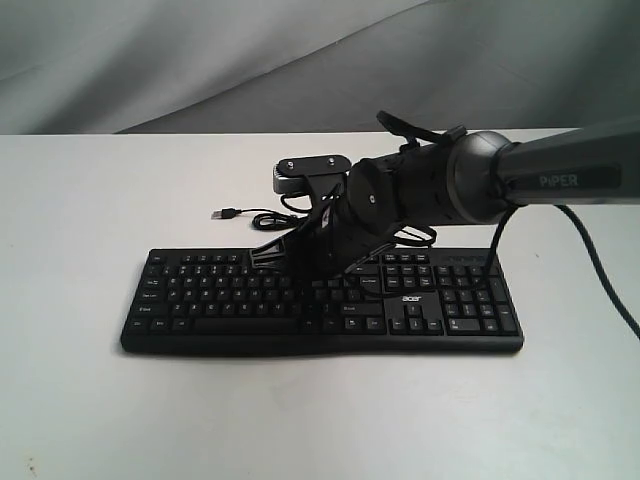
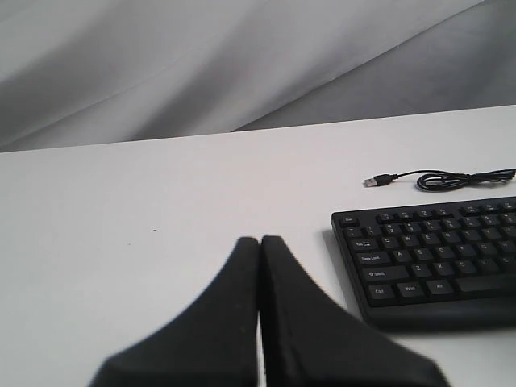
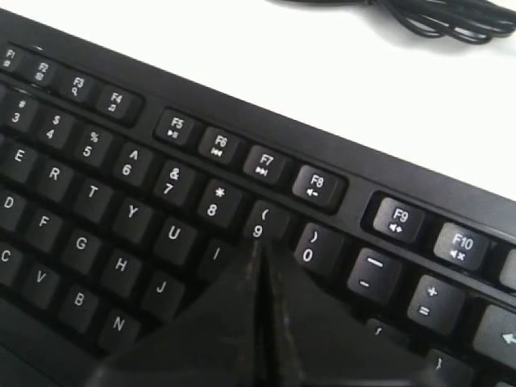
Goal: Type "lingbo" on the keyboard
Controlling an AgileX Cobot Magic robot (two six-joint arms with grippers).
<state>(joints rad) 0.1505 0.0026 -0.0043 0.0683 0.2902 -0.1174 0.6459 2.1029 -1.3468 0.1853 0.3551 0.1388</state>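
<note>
The black keyboard [image 1: 452, 312] lies flat across the middle of the white table. My right gripper [image 1: 287, 264] reaches in from the right and hangs low over its main key block. In the right wrist view, the right gripper [image 3: 260, 243] is shut with nothing in it. Its tip sits just below the 9 key [image 3: 260, 224], between the I and O keys, and hides part of that row. Whether it touches a key I cannot tell. My left gripper [image 2: 260, 240] is shut and empty over bare table, off the keyboard's [image 2: 427, 260] Ctrl-key end. It does not show in the exterior view.
The keyboard's thin black USB cable [image 1: 240, 214] lies coiled on the table behind it, plug end loose [image 2: 372, 181]. The right arm's dark cable [image 1: 600, 285] hangs past the number pad end. A grey cloth backdrop [image 1: 200, 60] rises behind the white table [image 1: 80, 400].
</note>
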